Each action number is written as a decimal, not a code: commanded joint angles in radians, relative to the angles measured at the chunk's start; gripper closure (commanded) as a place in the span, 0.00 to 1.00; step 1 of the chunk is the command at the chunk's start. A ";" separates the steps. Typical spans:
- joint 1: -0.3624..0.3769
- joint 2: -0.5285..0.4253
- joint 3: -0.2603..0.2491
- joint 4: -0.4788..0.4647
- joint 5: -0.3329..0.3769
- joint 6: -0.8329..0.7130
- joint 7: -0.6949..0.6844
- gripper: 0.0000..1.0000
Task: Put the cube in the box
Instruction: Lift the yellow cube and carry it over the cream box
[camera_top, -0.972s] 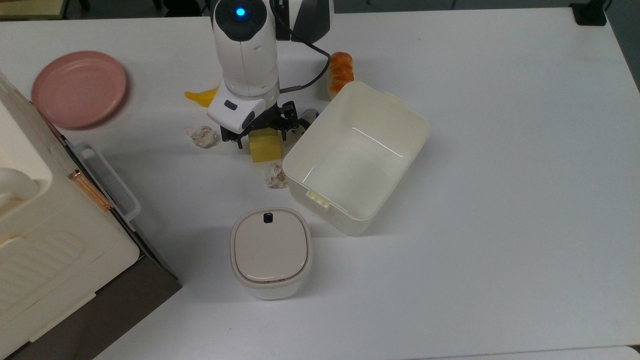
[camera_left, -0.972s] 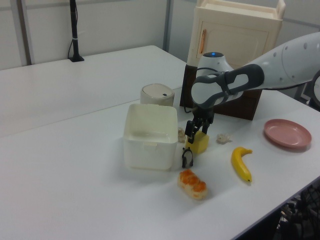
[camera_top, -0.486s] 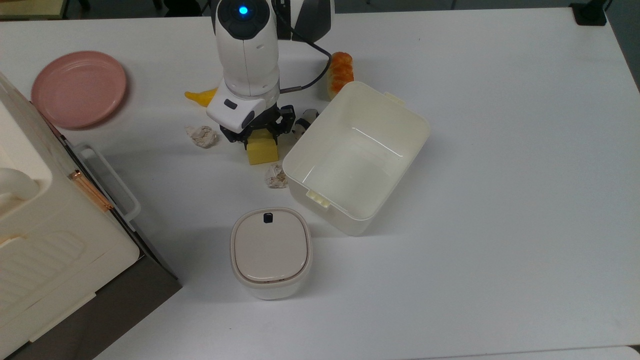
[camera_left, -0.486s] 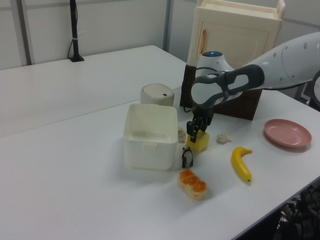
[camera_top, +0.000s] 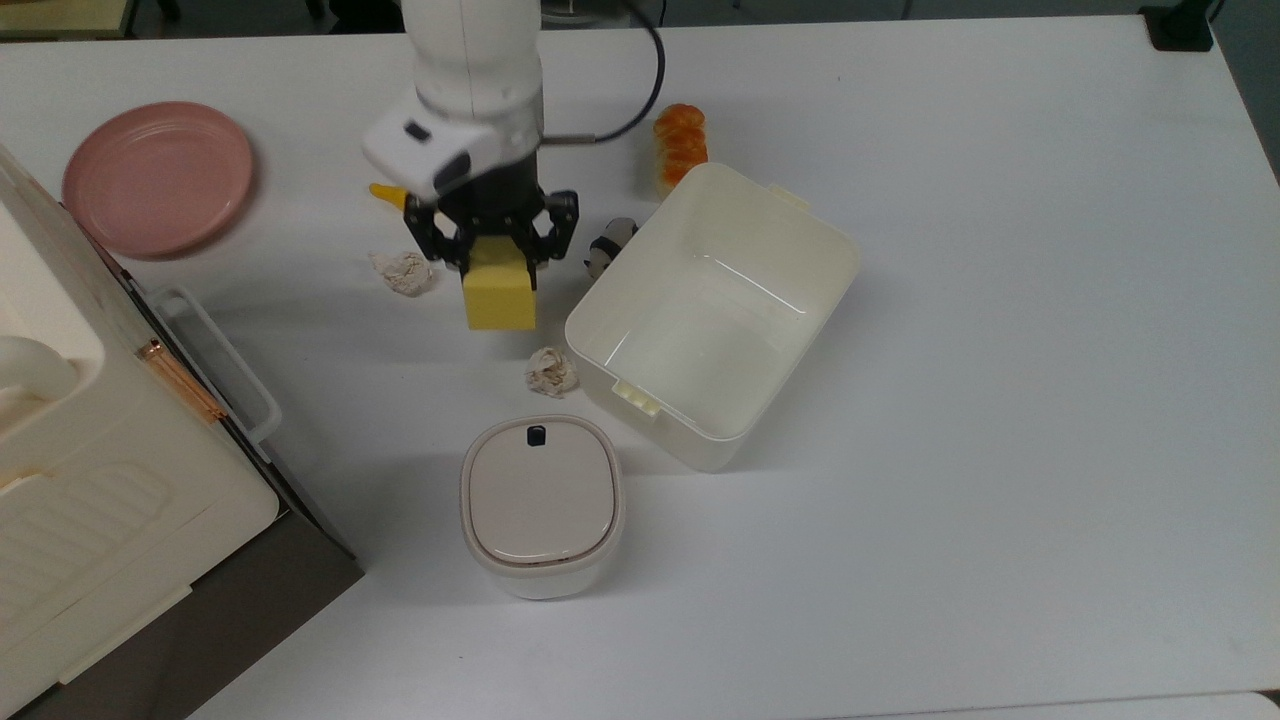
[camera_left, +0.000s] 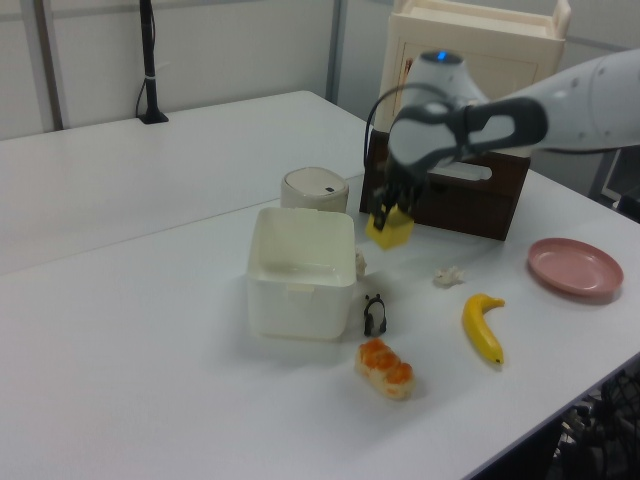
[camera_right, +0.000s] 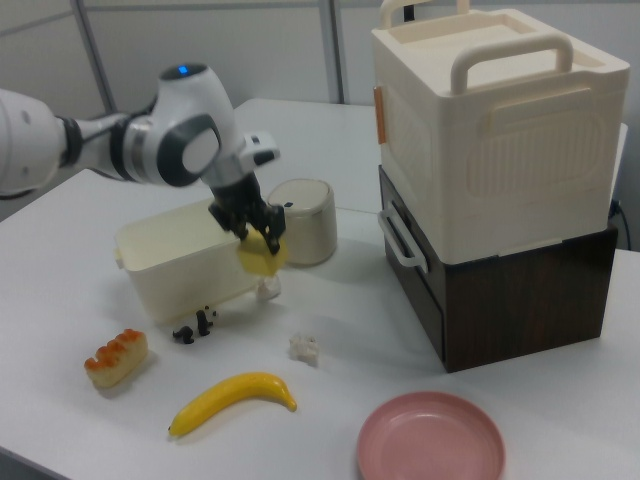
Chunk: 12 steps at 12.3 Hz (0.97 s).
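The pale-yellow cube (camera_top: 498, 290) hangs in the air, lifted well off the table, with my gripper (camera_top: 492, 250) shut on its upper part. In the left view the cube (camera_left: 391, 232) sits under the gripper (camera_left: 392, 212), to the right of the box (camera_left: 300, 290) and above its rim height. The cream-white box (camera_top: 800, 225) stands open and empty just to the top view's right of the cube. In the right view the cube (camera_right: 262, 257) and gripper (camera_right: 255, 235) hover in front of the box's (camera_right: 170, 270) near corner.
A lidded bin (camera_top: 541, 505) stands behind the box. Two crumpled paper balls (camera_top: 403, 272) (camera_top: 551, 372), a panda figurine (camera_top: 603, 248), a banana (camera_left: 482, 325), bread (camera_top: 679, 145) and a pink plate (camera_top: 158, 175) lie around. A tall cabinet stack (camera_top: 90, 480) fills the top view's left.
The gripper closed on the cube and raised it off the table. The arm moved up and slightly toward the top view's left; the box stayed put.
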<state>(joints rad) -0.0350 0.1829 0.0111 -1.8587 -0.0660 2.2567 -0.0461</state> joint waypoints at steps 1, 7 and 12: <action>0.017 -0.091 -0.005 -0.004 0.000 -0.003 0.158 0.71; 0.084 -0.086 0.043 0.018 0.023 -0.005 0.305 0.71; 0.181 -0.082 0.044 0.019 0.123 -0.022 0.371 0.71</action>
<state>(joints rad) 0.0986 0.1002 0.0609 -1.8409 0.0263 2.2564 0.2805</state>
